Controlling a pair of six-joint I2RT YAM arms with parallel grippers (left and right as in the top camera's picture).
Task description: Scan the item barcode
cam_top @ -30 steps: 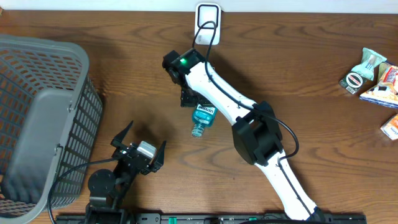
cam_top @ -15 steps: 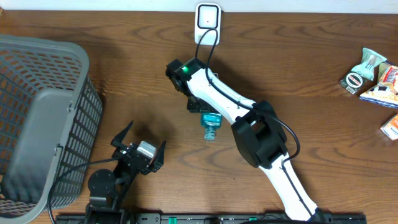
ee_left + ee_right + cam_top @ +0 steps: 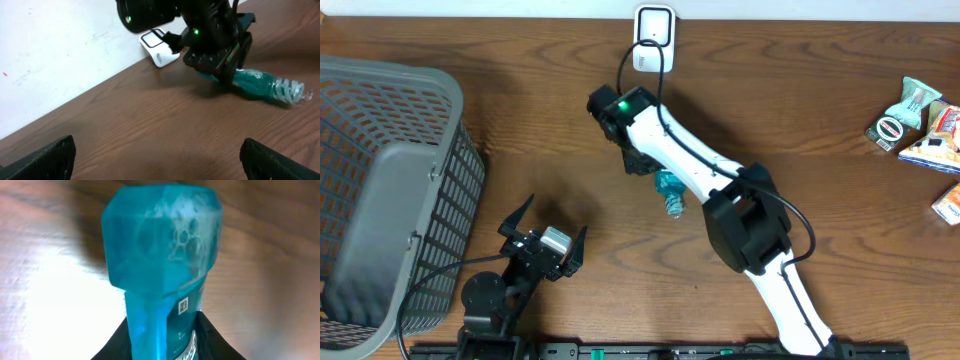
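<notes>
We see the right arm's fingers (image 3: 240, 50) clenched around a teal transparent plastic bottle (image 3: 669, 192) at the middle of the overhead frame, on the brown wooden table (image 3: 820, 110). In the left wrist view the bottle (image 3: 260, 85) lies tilted, right of centre in the frame, its clear ribbed cap pointing to the right edge; we cannot tell whether it touches the table. In the right wrist view its flat teal base (image 3: 165, 255) fills the centre, and a small square printed code (image 3: 183, 304) sits on the label just above the 2 dark fingers. A small white rectangular scanner (image 3: 653, 25) stands at the top centre of the overhead frame, well apart from the bottle. The left arm's fingers (image 3: 40, 160) are spread wide and hold nothing, at the lower left of centre. A grey plastic mesh basket (image 3: 390, 190) fills the left edge, and several snack packets (image 3: 920, 125) lie at the right edge.
</notes>
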